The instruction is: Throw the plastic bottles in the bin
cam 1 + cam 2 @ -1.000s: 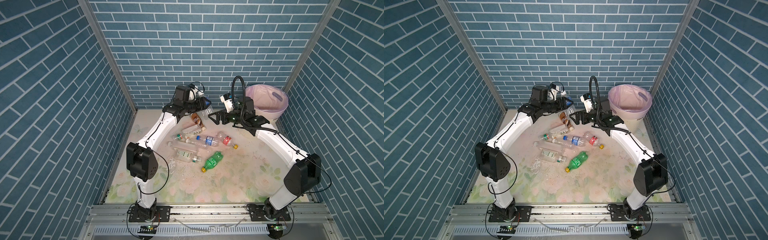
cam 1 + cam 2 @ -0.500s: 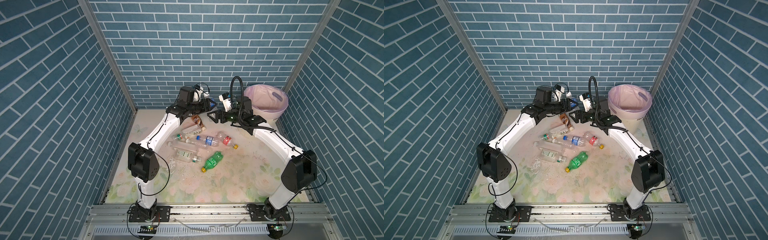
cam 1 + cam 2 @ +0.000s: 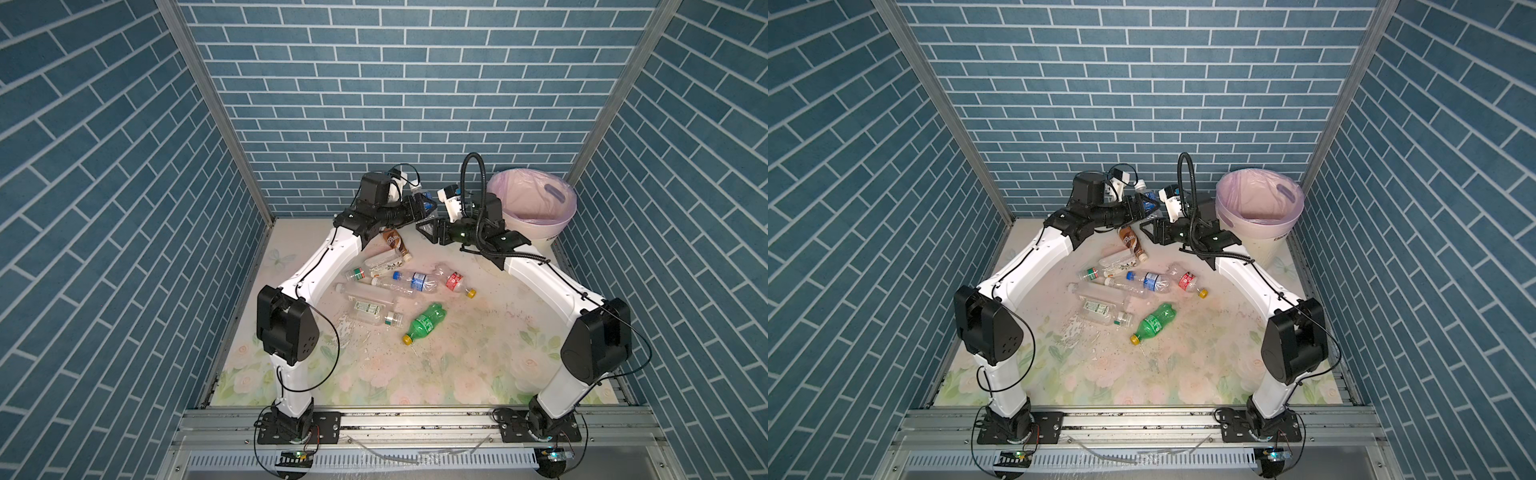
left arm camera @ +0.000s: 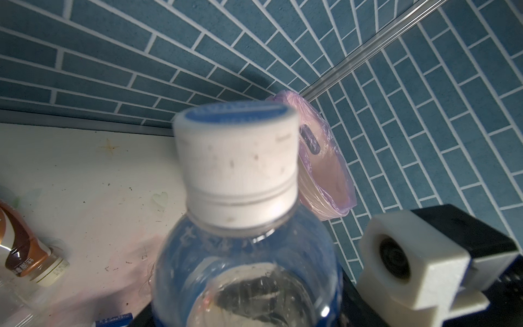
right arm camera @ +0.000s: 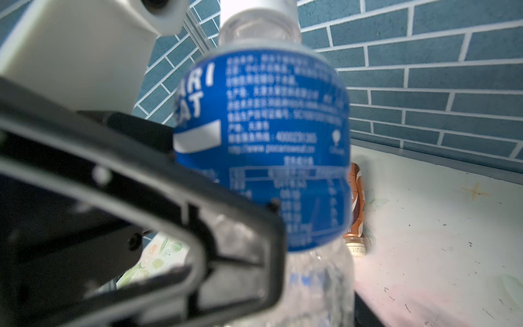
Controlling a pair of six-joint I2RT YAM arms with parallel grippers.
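While the two arms meet at the back of the table [image 3: 478, 353]: the left gripper [image 3: 424, 206] and right gripper [image 3: 430, 227] stand nose to nose in both top views; a second ago they were already close.
Bottle in play: the blue-labelled bottle [image 5: 268, 155] hangs between them, cap uppermost, near the bin [image 3: 536, 232] but not over it.
Left jaws: one finger [image 5: 226, 226] lies against the label; the far side is hidden, so I cannot tell whether it clamps or is letting go.
Right jaws: they have come in towards the bottle's clear lower half, but no view shows them plainly, so I cannot tell grip from gap.
Meaning: this looks like a handover, since the bin stands on the right arm's side.
Left to do: the brown bottle [image 3: 395, 243], the green bottle [image 3: 428, 322] and the rest lie on the table, well apart from the bin.
Risk: if one side releases before the other has a firm hold, the bottle probably drops.
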